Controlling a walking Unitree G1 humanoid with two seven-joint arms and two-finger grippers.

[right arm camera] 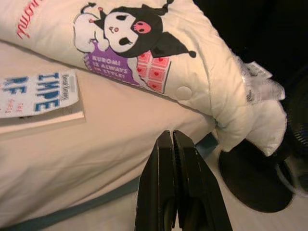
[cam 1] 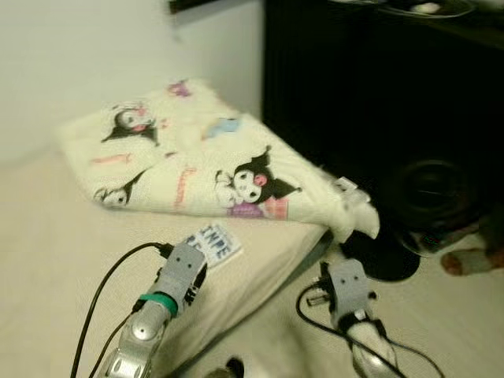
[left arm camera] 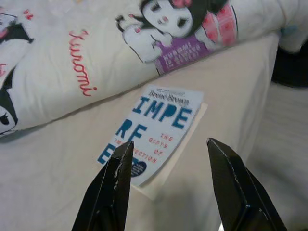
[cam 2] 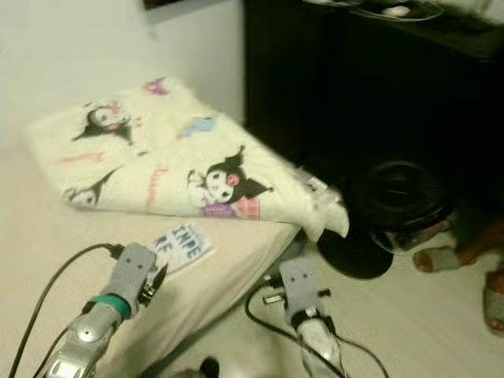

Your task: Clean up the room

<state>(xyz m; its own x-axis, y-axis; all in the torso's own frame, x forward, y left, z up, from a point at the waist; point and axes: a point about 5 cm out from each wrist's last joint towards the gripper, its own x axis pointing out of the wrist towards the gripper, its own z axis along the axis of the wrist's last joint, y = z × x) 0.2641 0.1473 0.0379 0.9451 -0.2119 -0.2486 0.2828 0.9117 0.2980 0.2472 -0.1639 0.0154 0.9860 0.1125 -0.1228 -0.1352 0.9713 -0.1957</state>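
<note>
A thin book with a pale blue cover and big blue letters lies flat on the cream bed, close to its near corner. My left gripper hovers open just short of the book, its two black fingers spread about as wide as the cover. In the head views the left arm reaches over the bed beside the book. My right gripper is shut on nothing and hangs off the bed's side, pointing at the mattress edge. A folded white blanket with cartoon prints lies behind the book.
A black fan on a round base stands on the floor right of the bed, below the blanket's hanging corner. A tall dark cabinet rises behind it. A person's feet in slippers show at the right edge.
</note>
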